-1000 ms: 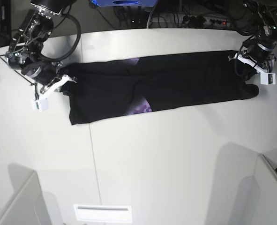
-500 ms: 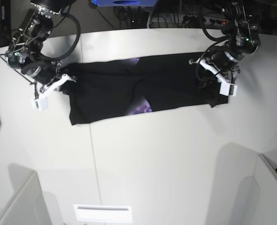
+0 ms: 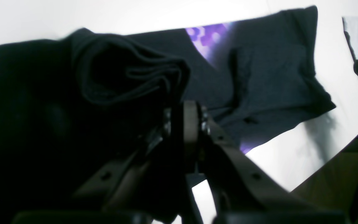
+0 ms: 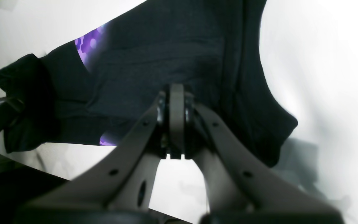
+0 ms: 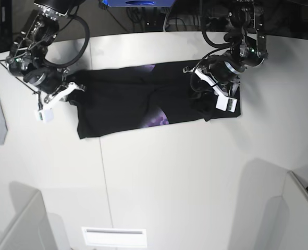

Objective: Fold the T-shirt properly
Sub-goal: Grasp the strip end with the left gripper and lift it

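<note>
T-shirt (image 5: 143,101): spread on tabletop (image 5: 169,172). Left gripper (image 5: 216,88) jaws clamp bunched end mid-fold; right gripper (image 5: 65,91) jaws shut, empty, above opposite end. Risk: bunched layers slip, fold lands crooked.

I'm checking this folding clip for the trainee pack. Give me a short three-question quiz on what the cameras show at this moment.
1. True or false: the left gripper is shut on a bunched end of the T-shirt.
2. Which colour shows where the shirt's printed side peeks out? A) green B) purple C) yellow
3. Fill in: the right gripper hovers empty over the shirt's end on the base view's ____ side.

Key: 1 true; its jaws are closed with dark cloth gathered around them. 2 B; purple patches show mid-shirt. 3 left.
</note>
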Robot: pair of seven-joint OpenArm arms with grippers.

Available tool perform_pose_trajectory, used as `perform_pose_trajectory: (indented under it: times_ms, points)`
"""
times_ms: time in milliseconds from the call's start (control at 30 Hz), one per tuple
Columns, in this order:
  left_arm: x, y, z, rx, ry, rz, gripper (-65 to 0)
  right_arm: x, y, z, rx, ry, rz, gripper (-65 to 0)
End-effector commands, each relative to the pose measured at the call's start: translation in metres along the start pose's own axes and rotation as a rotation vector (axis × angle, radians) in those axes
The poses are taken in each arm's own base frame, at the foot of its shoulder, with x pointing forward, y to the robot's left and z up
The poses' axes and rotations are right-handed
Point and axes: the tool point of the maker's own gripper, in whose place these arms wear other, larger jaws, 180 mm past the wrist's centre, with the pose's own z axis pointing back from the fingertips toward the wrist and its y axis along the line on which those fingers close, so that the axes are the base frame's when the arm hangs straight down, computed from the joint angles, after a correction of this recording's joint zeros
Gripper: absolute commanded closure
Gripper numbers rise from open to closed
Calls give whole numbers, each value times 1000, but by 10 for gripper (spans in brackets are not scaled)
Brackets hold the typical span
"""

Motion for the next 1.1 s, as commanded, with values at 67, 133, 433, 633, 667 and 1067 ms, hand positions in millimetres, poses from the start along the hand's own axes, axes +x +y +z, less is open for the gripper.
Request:
perform_pose_trajectory:
  times_ms: [67, 133, 433, 633, 667, 1067]
  points:
    - [14, -8, 1, -30, -47, -7, 0, 12, 4, 4, 14, -42, 23, 0]
    - [15, -11, -1, -35, -54, 1, 0, 12, 4, 4, 14, -42, 23, 0]
    - [15, -13, -1, -42, -56, 9, 0, 14, 5, 4, 15, -45, 27, 0]
    - [7, -18, -2, -53, -29, 10, 0, 15, 5, 4, 14, -46, 28, 0]
    - [2, -22, -4, -65, -6, 6, 0, 16, 5, 4, 15, -47, 28, 0]
    - [2, -27, -7, -74, 2, 9, 0, 13, 4, 4, 12, -41, 24, 0]
